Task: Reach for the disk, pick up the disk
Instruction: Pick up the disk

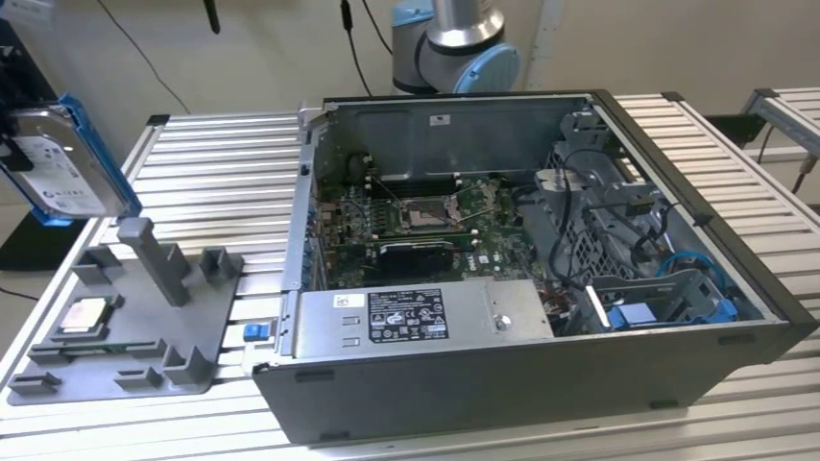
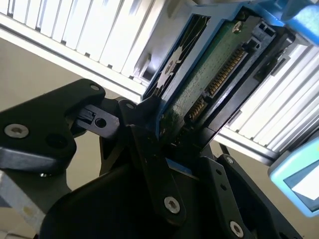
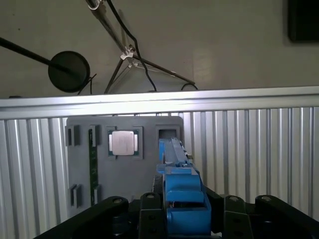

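The pincer (image 2: 174, 144) is squeezed tight on the disk (image 2: 209, 84). In the second wrist view one black finger (image 2: 149, 164) presses on each side of it, and I think that is so the disk cannot slip or tip. The disk's blue rail and its green board with gold pins stick out past the fingers. In the exterior view the disk (image 1: 71, 163) is up in the air at that view's left. It stands on its edge with the white label facing out, well above the table (image 1: 218, 182). So it looks picked up already, not just touched. Below it is a grey holder tray (image 1: 129, 327) with small walls and pockets, likely made to stop parts from sliding. A small square chip (image 3: 123, 143) sits in one pocket. The open computer case (image 1: 513, 384) stands beside the tray.
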Controlling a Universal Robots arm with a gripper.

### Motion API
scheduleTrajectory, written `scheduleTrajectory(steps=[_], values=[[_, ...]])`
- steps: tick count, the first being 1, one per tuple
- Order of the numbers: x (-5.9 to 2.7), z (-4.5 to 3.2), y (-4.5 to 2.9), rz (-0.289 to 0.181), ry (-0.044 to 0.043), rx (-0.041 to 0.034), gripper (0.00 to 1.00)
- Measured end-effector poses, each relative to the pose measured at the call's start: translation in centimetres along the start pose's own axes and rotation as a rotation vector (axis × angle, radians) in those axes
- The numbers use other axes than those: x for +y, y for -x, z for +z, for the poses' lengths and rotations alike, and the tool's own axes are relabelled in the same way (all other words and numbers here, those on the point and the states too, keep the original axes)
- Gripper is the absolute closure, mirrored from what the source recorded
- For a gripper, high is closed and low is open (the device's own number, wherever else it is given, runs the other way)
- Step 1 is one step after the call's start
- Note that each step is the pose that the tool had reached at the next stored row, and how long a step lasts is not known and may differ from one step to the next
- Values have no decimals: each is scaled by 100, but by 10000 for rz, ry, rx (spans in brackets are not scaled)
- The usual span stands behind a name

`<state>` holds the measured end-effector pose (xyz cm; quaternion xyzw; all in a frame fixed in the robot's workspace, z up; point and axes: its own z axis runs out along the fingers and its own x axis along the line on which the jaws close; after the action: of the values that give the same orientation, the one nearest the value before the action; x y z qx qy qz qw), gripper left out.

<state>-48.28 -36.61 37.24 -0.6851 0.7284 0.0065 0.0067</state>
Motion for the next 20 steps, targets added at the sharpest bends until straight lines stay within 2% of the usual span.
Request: scheduleTrajectory(steps=[10,11,20], values=[[0,-72,1,-2,1,0,100],[0,-108,2,-1,2,1,100],[0,-241,4,-1,1,0,100]])
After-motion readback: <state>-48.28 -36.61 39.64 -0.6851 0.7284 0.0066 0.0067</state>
